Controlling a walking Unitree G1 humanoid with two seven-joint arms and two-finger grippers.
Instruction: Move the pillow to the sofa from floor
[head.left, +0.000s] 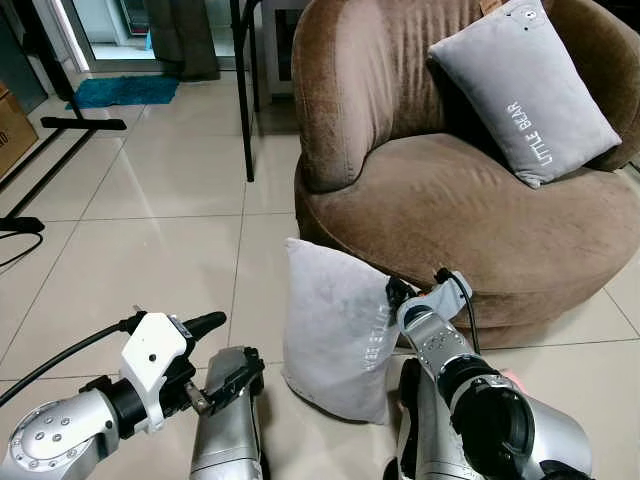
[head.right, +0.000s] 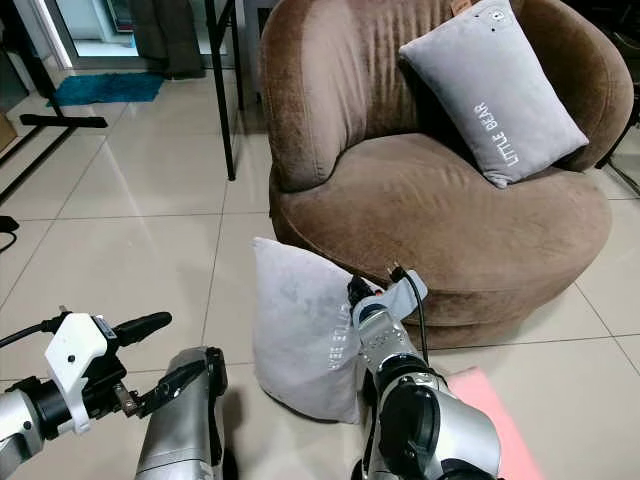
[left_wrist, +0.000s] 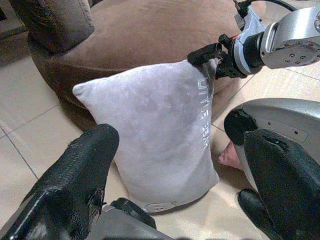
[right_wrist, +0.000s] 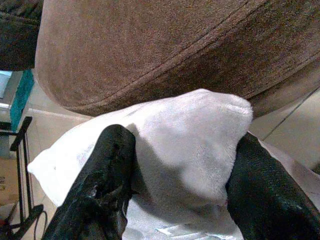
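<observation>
Item: grey pillow (head.left: 335, 335), standing upright on the tiled floor (head.left: 150, 230), long axis vertical, leaning at the foot of the brown sofa (head.left: 470, 200).

Our right hand (right_wrist: 180, 165) is nearer: its fingers pinch the pillow's top corner on the sofa side. The seat lies up and just beyond that corner, so we judge the lift goes up and forward.

Our left hand (head.left: 215, 355) hovers beside the pillow, fingers spread wide, holding nothing.

Sofa contents: a second grey pillow (head.left: 525, 85) against the backrest.
</observation>
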